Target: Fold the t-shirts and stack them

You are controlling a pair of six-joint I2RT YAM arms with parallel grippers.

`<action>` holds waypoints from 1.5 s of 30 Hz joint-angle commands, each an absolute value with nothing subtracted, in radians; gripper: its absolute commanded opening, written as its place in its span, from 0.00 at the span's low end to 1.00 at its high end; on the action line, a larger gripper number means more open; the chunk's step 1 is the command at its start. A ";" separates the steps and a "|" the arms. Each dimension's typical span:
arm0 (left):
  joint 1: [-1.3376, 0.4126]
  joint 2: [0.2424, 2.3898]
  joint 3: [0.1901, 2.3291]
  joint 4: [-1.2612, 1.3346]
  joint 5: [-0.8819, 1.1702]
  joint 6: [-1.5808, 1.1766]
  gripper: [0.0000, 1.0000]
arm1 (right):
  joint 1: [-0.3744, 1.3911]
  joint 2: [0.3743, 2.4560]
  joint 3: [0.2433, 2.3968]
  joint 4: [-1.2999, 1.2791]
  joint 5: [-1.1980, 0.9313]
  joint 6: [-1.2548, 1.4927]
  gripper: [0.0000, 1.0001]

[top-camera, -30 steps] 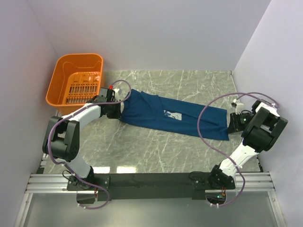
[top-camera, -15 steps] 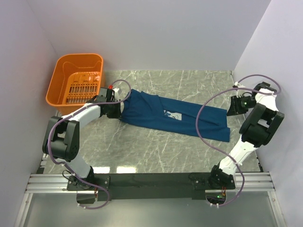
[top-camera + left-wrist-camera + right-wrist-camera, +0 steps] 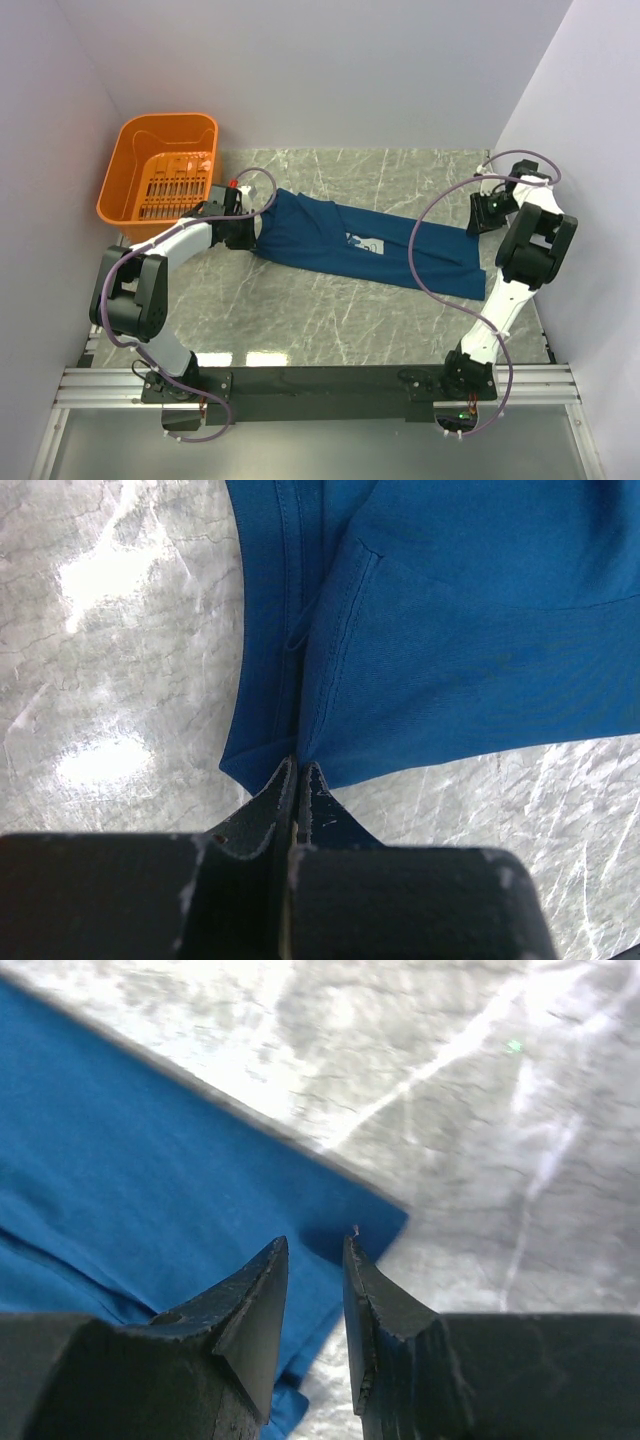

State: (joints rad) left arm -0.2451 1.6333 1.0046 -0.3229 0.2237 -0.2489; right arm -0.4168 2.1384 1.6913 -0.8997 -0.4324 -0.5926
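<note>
One dark blue t-shirt (image 3: pixel 330 240) lies stretched across the marble table from left to right, with a small white print (image 3: pixel 366 243) on it. My left gripper (image 3: pixel 250 232) is at its left end. In the left wrist view the jaws (image 3: pixel 297 766) are shut on a bunched fold of the blue cloth (image 3: pixel 450 630). My right gripper (image 3: pixel 479 214) is at the shirt's far right corner. In the right wrist view its jaws (image 3: pixel 316 1242) stand slightly apart above that corner of the cloth (image 3: pixel 130 1190), with nothing between them.
An orange basket (image 3: pixel 131 141) stands at the back left, just beyond the left arm. Walls close in the table at the back and on both sides. A purple cable (image 3: pixel 430 250) loops from the right arm over the shirt's right end.
The right arm has swung from the shirt's near right end toward the back, and its gripper now sits at the far right corner. The left arm and the shirt have not moved.
</note>
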 commanded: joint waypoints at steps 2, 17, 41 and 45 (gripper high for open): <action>-0.241 1.612 1.048 -0.308 0.245 -0.241 0.04 | -0.429 2.125 1.733 -0.888 -0.374 -0.572 0.36; -0.241 1.629 1.057 -0.298 0.259 -0.252 0.06 | -0.428 2.194 1.755 -0.879 -0.354 -0.522 0.40; -0.225 1.743 1.204 -0.238 0.251 -0.334 0.01 | -0.348 2.365 2.180 -0.787 -0.397 -0.365 0.07; -0.226 1.769 1.203 -0.250 0.294 -0.324 0.02 | -0.347 2.346 2.163 -0.773 -0.377 -0.376 0.31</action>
